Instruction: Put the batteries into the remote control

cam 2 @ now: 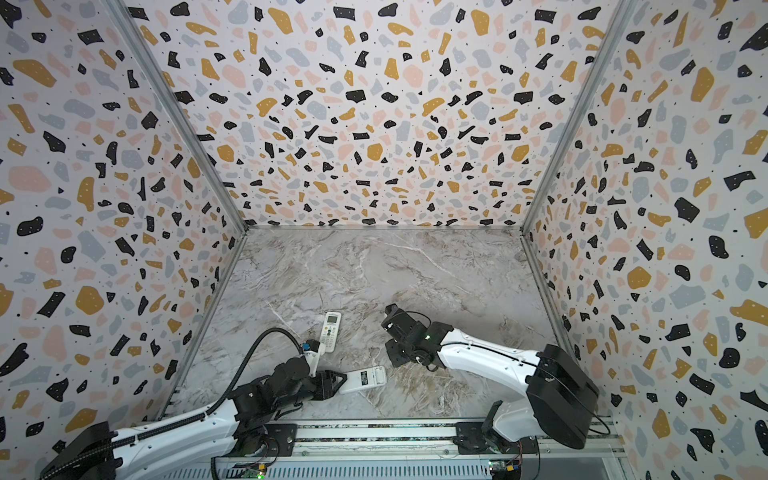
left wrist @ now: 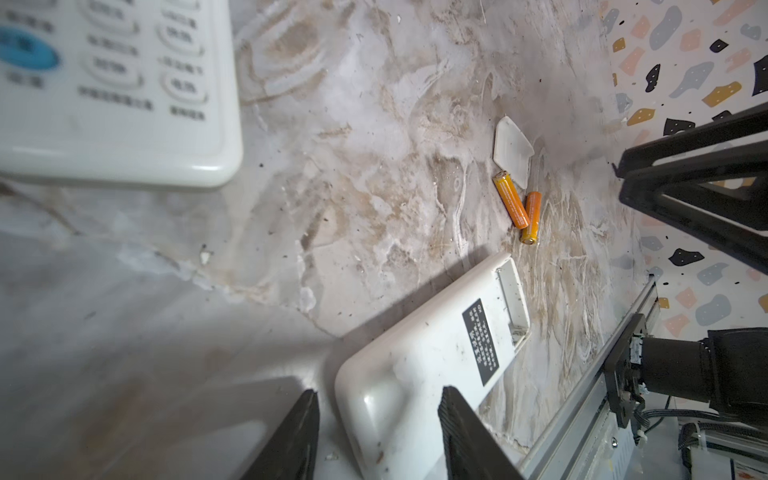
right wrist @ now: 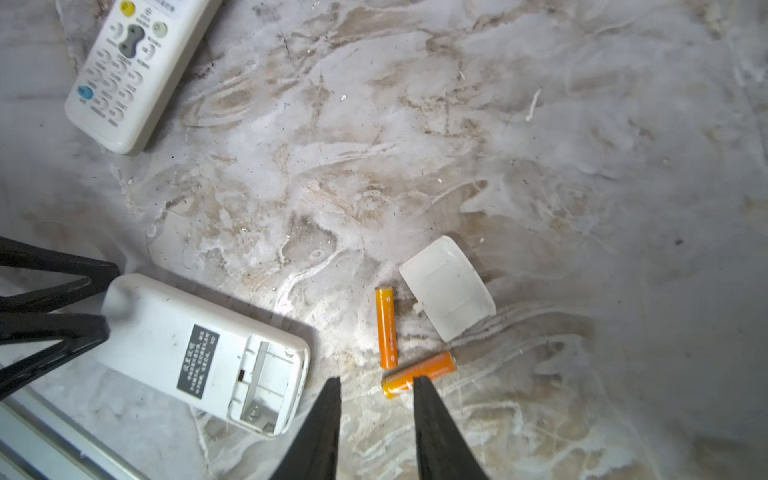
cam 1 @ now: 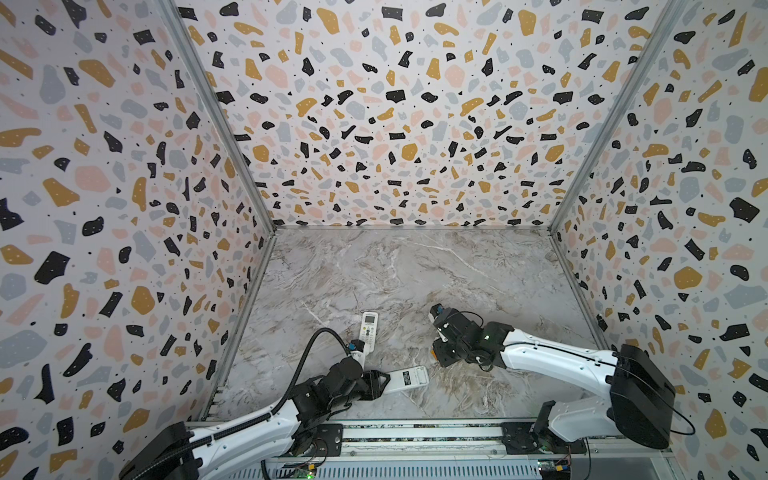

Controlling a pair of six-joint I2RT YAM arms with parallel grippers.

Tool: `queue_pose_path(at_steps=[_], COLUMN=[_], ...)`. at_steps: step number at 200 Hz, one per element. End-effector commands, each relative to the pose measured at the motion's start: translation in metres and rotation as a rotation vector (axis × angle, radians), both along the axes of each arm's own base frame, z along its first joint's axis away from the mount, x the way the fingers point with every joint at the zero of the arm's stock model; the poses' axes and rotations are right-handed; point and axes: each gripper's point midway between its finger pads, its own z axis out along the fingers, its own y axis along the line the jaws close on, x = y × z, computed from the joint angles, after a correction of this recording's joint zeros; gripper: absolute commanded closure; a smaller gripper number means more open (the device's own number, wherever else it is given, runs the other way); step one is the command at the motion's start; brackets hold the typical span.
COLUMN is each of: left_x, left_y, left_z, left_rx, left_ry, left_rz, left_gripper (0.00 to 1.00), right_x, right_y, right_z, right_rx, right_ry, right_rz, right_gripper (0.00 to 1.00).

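An orange battery (right wrist: 386,328) and a second orange battery (right wrist: 436,365) lay loose on the marble desk (cam 1: 415,270), their near ends almost touching, just beside the open bay end of the face-down remote (right wrist: 199,353), which sat low and near the centre in both top views. A white cover (right wrist: 449,286) lay just beside them. The right tool (right wrist: 376,380) stood spread, its tips still well above the batteries. The left tool (left wrist: 378,399) straddled the remote's other end; whether it squeezed could not be told. A buttons-up remote (cam 1: 368,328) lay further up, left of centre.
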Motion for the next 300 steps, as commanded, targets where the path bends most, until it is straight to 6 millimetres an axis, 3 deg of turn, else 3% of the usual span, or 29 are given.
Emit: queue_pose_path(at_steps=[1,38,127,214,300], left_x=[0.001,0.004,0.004,0.003,0.004], left_y=[-0.001,-0.003,-0.007,-0.006,-0.005], left_z=[0.002,0.009,0.019,0.02,0.019], left_rx=[0.035,0.05,0.009,-0.006,-0.001], left_ry=[-0.047,-0.107,-0.177,-0.185,-0.183], left_rz=[-0.048,-0.085,-0.114,-0.113,-0.1], left_gripper=[0.5,0.49,0.46,0.44,0.45], right_x=[-0.009,-0.014,-0.009,-0.015,-0.012], right_y=[-0.027,-0.034,-0.018,-0.031,-0.044], right_z=[-0.017,-0.029,-0.047,-0.072,-0.078], right_rx=[-0.031,0.005,0.074,-0.049,-0.221], right_ry=[0.074,0.137,0.207,0.236,0.205], right_rz=[-0.118,-0.204,-0.297,-0.306,-0.259], right_gripper=[0.68,0.69,0.66,0.68,0.78])
